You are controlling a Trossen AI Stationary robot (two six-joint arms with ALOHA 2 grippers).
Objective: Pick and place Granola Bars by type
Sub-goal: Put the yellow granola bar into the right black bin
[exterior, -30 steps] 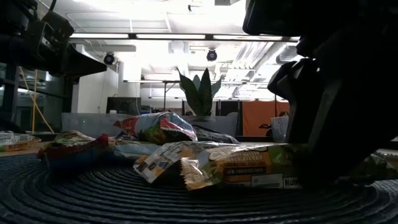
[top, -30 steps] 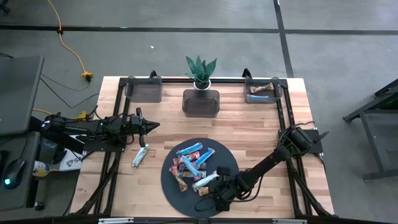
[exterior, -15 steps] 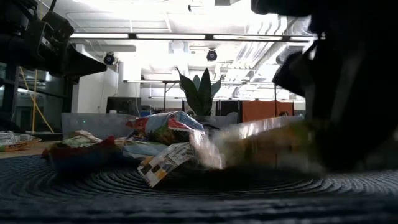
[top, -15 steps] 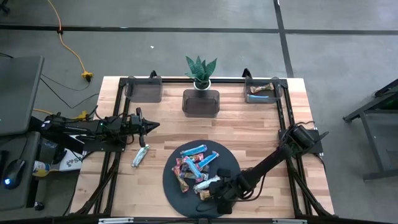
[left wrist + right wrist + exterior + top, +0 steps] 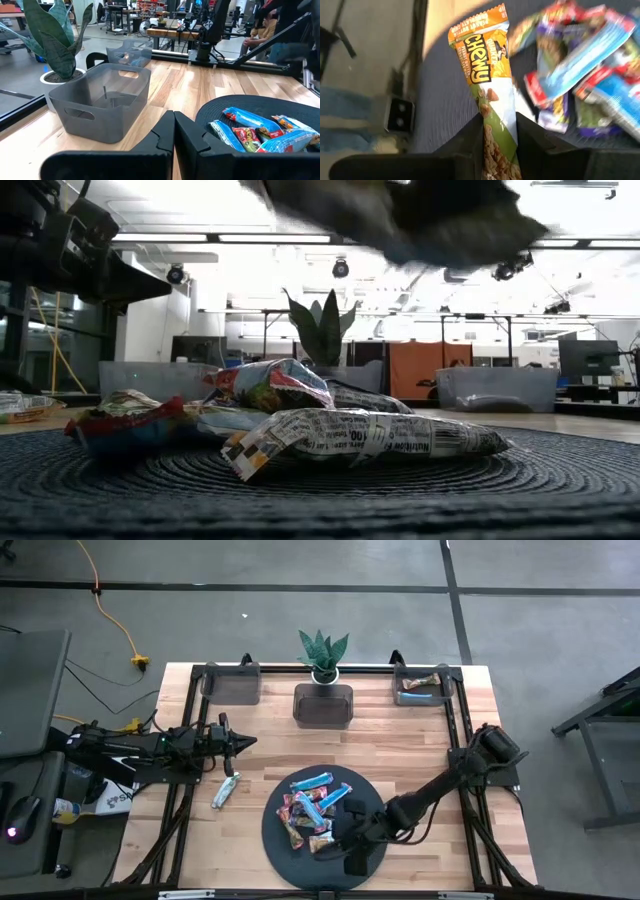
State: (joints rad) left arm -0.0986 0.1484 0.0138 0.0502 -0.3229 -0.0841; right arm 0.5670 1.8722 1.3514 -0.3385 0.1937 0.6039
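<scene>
Right gripper (image 5: pixel 499 131) clamped on an orange-green granola bar (image 5: pixel 487 95), its lower end hidden; far-right bin (image 5: pixel 424 686) holds bars.

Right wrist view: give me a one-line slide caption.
Right gripper shut on an orange-and-green Chewy granola bar, lifted above the dark mat.

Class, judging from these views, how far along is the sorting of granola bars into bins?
Done: two bars lie in the far right bin. In hand: the right pincer grips an orange-and-green Chewy bar above the round mat. Left: the pile of bars and one stray bar beside the mat.
</scene>
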